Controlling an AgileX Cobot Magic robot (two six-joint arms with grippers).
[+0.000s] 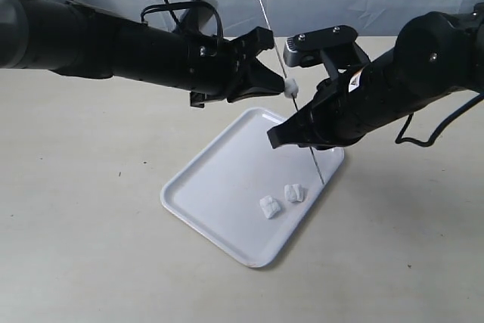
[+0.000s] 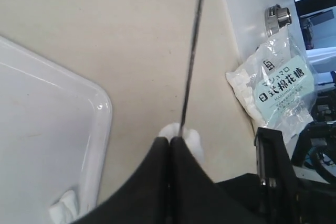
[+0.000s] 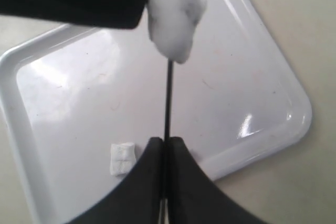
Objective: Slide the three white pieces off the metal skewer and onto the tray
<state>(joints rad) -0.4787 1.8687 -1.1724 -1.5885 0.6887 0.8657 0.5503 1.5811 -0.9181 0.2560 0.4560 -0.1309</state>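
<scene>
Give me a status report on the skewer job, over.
Left gripper shut beside metal skewer, at edge of last white piece. Right gripper shut lower down, in its path. Two pieces on tray.

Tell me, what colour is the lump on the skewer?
White; the lump shows best in the right wrist view.

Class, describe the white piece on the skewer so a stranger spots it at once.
Find the white tray. A metal skewer slants above it. The white piece is threaded on that rod, in the air; the other two lie on the tray.
</scene>
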